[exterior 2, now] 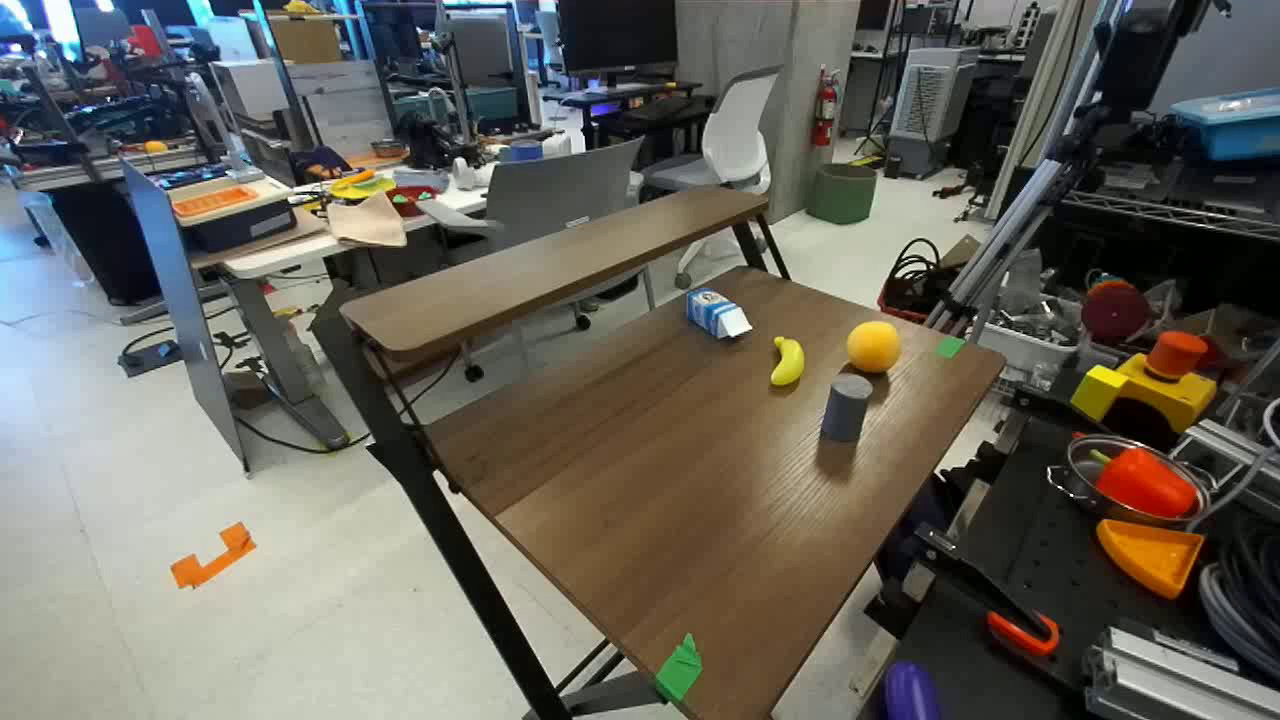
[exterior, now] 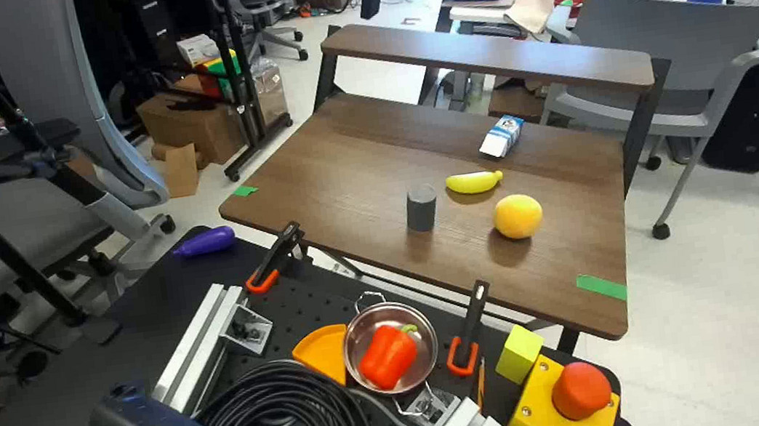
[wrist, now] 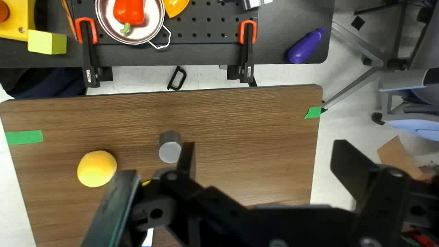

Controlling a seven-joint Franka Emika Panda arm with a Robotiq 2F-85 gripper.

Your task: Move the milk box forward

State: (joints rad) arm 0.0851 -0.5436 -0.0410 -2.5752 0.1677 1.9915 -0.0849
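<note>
The milk box is a small white and blue carton lying on its side on the brown table. It shows in both exterior views point(exterior: 503, 136) point(exterior 2: 716, 313), near the table's edge below the raised shelf. In the wrist view a small whitish sliver point(wrist: 148, 237) shows at the bottom behind the gripper; it may be the milk box, the rest hidden. My gripper point(wrist: 267, 159) is open in the wrist view, its fingers wide apart with nothing between them. It is above the table, apart from the things on it.
A dark grey cylinder point(exterior: 421, 208), a yellow-green banana point(exterior: 474, 182) and a yellow round fruit point(exterior: 518, 216) stand or lie on the table point(exterior 2: 640, 520). A raised shelf point(exterior 2: 560, 265) spans one long edge. A black bench point(wrist: 205, 55) with clamps and a pan point(wrist: 157, 34) adjoins the opposite side.
</note>
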